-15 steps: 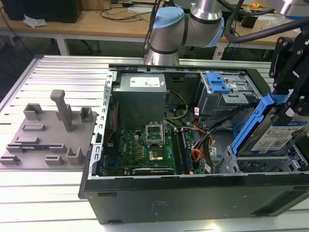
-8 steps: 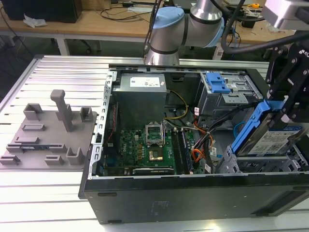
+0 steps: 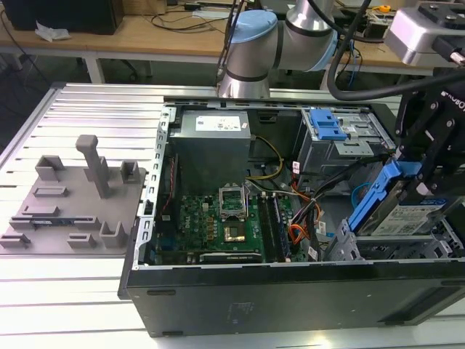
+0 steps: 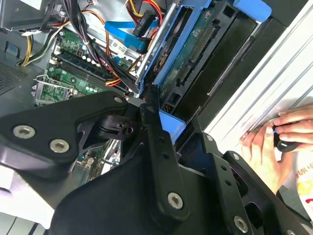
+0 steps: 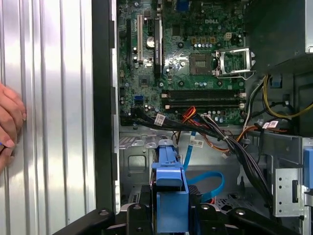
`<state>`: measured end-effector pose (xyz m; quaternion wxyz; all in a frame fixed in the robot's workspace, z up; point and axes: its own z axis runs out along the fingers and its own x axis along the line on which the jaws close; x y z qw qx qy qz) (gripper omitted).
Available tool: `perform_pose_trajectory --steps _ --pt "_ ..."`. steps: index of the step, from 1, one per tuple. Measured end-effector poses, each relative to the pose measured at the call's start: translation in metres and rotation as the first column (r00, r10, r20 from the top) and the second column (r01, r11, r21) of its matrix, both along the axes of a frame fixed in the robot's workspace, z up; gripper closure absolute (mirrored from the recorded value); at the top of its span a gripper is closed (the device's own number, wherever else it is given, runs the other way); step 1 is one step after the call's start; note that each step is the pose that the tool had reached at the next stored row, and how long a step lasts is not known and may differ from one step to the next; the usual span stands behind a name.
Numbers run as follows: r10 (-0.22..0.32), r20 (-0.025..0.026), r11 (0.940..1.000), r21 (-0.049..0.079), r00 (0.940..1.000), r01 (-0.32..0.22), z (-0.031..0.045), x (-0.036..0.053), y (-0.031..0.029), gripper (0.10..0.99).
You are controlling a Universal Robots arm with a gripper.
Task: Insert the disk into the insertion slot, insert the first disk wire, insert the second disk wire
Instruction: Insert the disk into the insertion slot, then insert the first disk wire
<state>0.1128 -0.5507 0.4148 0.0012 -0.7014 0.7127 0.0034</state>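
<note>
In the exterior view my gripper (image 3: 427, 171) is at the open computer case's right end, shut on the disk (image 3: 404, 216). The disk is a silver drive with a white label in a bright blue carrier (image 3: 374, 198). It hangs tilted, its right end raised, just above the insertion slot (image 3: 378, 249), a low grey sheet-metal cage. In the second wrist view my gripper (image 4: 157, 117) grips the carrier's blue edge (image 4: 168, 126), and the disk's underside (image 4: 191, 58) shows beyond it. In the first wrist view my gripper (image 5: 170, 215) straddles the blue carrier (image 5: 168, 193). A loose blue flat cable (image 5: 211, 179) lies beside it.
A person's hand (image 4: 274, 137) rests on the ribbed metal table beside the case, also seen in the first wrist view (image 5: 10, 122). A taller cage with a blue latch (image 3: 327, 123), cable bundles (image 3: 305, 211), the motherboard (image 3: 218, 218) and the power supply (image 3: 212, 138) fill the case. A grey fixture plate (image 3: 73, 203) lies at the exterior view's left.
</note>
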Motion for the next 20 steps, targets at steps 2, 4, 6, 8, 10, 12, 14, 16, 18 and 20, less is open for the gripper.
perform_pose_trajectory --steps 2,4,6,8,10,12,14,16,18,20 --pt "0.0 -0.0001 1.0 0.0 1.0 0.0 -0.0003 0.0 0.0 0.651" --pt "0.0 -0.0001 1.0 0.0 1.0 0.0 -0.0004 0.0 0.0 0.588" --pt "0.0 -0.0001 1.0 -0.001 1.0 0.0 -0.0005 0.0 0.0 0.522" --pt "0.0 0.0 1.0 -0.001 1.0 0.0 -0.0005 0.0 0.0 0.522" --pt "0.0 0.0 1.0 -0.003 1.0 0.0 -0.0004 0.0 0.0 0.522" --pt "0.0 0.0 1.0 -0.003 1.0 0.0 -0.0005 0.0 0.0 0.522" --pt "0.0 -0.0001 1.0 -0.004 1.0 0.0 -0.0005 0.0 0.0 0.522" --pt "0.0 0.0 1.0 -0.005 1.0 0.0 -0.0005 0.0 0.0 0.522" --pt "0.0 0.0 1.0 -0.007 1.0 0.0 -0.0005 0.0 0.0 0.522" --pt "0.0 0.0 1.0 -0.007 1.0 0.0 -0.0004 0.0 0.0 0.522"
